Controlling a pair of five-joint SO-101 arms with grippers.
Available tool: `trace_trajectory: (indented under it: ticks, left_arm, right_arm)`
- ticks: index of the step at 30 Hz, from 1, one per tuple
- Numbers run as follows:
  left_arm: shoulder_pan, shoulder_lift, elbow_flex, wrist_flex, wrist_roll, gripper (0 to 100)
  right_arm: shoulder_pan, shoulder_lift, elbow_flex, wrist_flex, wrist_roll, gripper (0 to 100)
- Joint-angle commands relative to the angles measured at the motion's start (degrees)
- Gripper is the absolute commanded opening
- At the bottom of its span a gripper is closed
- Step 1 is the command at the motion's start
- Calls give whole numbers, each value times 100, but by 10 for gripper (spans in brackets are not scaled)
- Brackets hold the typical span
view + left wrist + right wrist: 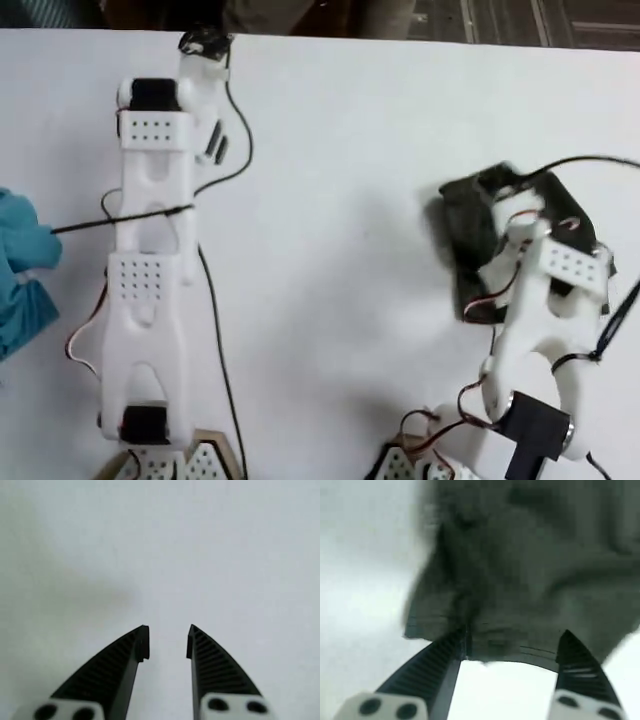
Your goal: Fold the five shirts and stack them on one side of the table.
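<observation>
Two grippers stood open, and neither had hold of anything. The right gripper (516,635) was spread wide at the hem of the dark shirt (520,570), with one fingertip at the edge of the cloth and the other over it. The wrist view was blurred, so we could not tell whether either finger had got under the hem. The left gripper (167,630) was parted by a narrower gap, with nothing between its jaws, over bare table (225,540).

In the high view the dark shirt (470,235) lay bunched on the right side of the table (340,150), partly beneath the right arm. Teal cloth (22,285), probably more of the shirts, sat at the left edge, well apart from it.

We judged the main risk to be the pinch itself. If the jaws closed on the top layer alone, the shirt would lift as a lump and not fold along a line. If they closed short of the hem, they would shut on nothing and shove the cloth across the table. The left arm (150,250) was stretched toward the far edge, so nothing pinned the shirt's other side, and any pull could drag the whole garment.
</observation>
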Motion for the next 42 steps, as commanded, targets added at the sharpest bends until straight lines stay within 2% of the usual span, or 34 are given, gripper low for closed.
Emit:
trace_trajectory:
  ticks: [1,6,11,14,21,25,29,33,42]
  left_arm:
    - [-149,-475,22,97,-9,150]
    - [-211,-475,-22,97,-18,150]
    - [-202,-475,-31,97,-9,150]
    - [-220,-475,-31,97,-9,150]
    - [-193,-475,-31,97,9,150]
    - [-193,-475,-31,97,9,150]
    - [-167,-475,-31,97,9,150]
    - [-176,-475,-13,97,0,150]
    - [-176,-475,13,97,-9,150]
  right_arm:
    - [207,-268,-1187,497,-273,259]
    - [-347,-268,-2013,1182,-695,259]
    - [-743,-259,-2022,1244,-897,260]
    - [-708,-259,-2013,1147,-879,260]
    - [-119,-251,-1996,989,-835,260]
    - [101,13,-1881,259,-835,260]
    - [84,1112,-2075,-400,-870,260]
    - [-48,2545,-3297,-435,-879,260]
    - [-215,4936,-6629,725,-888,260]
